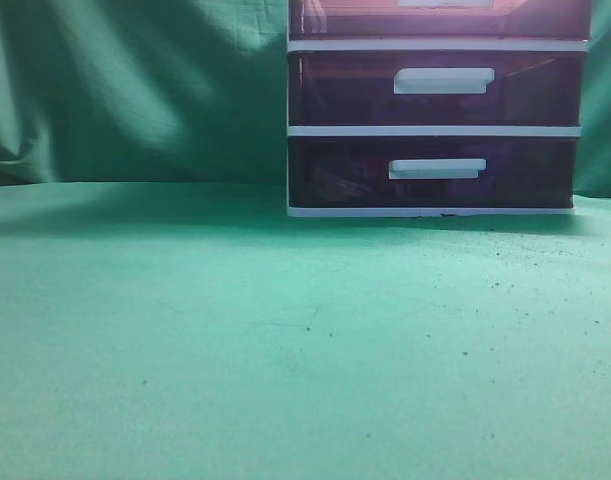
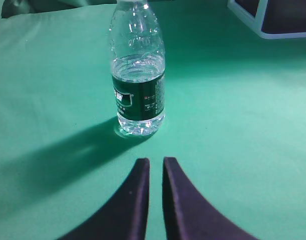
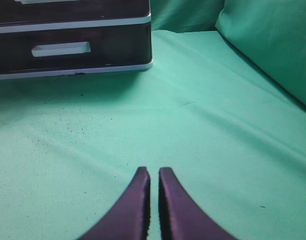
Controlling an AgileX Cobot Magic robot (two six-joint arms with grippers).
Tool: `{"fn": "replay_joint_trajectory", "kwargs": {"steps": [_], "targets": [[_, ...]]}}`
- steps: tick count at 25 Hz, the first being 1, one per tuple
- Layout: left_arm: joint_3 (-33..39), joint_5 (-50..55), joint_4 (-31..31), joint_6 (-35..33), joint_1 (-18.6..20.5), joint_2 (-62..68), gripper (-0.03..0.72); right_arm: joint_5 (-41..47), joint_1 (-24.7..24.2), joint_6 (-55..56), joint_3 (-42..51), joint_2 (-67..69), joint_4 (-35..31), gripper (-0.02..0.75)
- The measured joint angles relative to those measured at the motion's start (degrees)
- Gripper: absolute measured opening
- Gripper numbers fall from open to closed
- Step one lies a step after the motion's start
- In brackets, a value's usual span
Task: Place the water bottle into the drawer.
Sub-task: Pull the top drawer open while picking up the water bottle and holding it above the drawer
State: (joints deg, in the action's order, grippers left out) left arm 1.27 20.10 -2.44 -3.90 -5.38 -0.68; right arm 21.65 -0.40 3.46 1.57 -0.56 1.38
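Observation:
A clear water bottle point(image 2: 138, 75) with a dark green label stands upright on the green cloth. It shows only in the left wrist view, a short way ahead of my left gripper point(image 2: 156, 161), which is shut and empty. The drawer point(image 1: 440, 20), dark purple-brown and translucent, is closed at the top of the white-framed stack; the exterior view's upper edge cuts it off. My right gripper point(image 3: 154, 171) is shut and empty over bare cloth, well in front of the stack point(image 3: 72, 70). Neither gripper shows in the exterior view.
Two like drawers point(image 1: 435, 88) point(image 1: 432, 172) sit closed beneath the top one. The stack's bottom corner point(image 2: 273, 22) lies at the far right of the left wrist view. Green cloth covers the table point(image 1: 285, 340) and hangs behind. A raised cloth fold point(image 3: 273, 45) stands at the right.

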Motion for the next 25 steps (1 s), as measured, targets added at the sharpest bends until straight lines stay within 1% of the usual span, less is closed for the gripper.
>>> {"fn": "replay_joint_trajectory", "kwargs": {"steps": [15, 17, 18, 20, 22, 23, 25], "targets": [[0.0, 0.0, 0.0, 0.0, 0.0, 0.0, 0.060, 0.0, 0.0, 0.0, 0.0, 0.0, 0.0, 0.048], [0.0, -0.1, 1.0, -0.6, 0.0, 0.0, 0.060, 0.0, 0.0, 0.0, 0.0, 0.0, 0.0, 0.048], [0.0, -1.4, 1.5, -0.9, 0.0, 0.0, 0.060, 0.0, 0.0, 0.0, 0.0, 0.0, 0.0, 0.048], [0.0, -7.4, -0.5, -0.3, 0.0, 0.0, 0.060, 0.0, 0.0, 0.0, 0.0, 0.0, 0.0, 0.048], [0.0, -16.1, -6.6, 0.8, 0.0, 0.0, 0.060, 0.0, 0.0, 0.0, 0.0, 0.0, 0.0, 0.048], [0.0, -22.3, -9.2, 1.3, 0.0, 0.0, 0.060, 0.0, 0.0, 0.0, 0.0, 0.0, 0.0, 0.048], [0.0, -30.6, -11.8, 1.6, 0.0, 0.0, 0.060, 0.0, 0.0, 0.0, 0.0, 0.0, 0.0, 0.048]]}}
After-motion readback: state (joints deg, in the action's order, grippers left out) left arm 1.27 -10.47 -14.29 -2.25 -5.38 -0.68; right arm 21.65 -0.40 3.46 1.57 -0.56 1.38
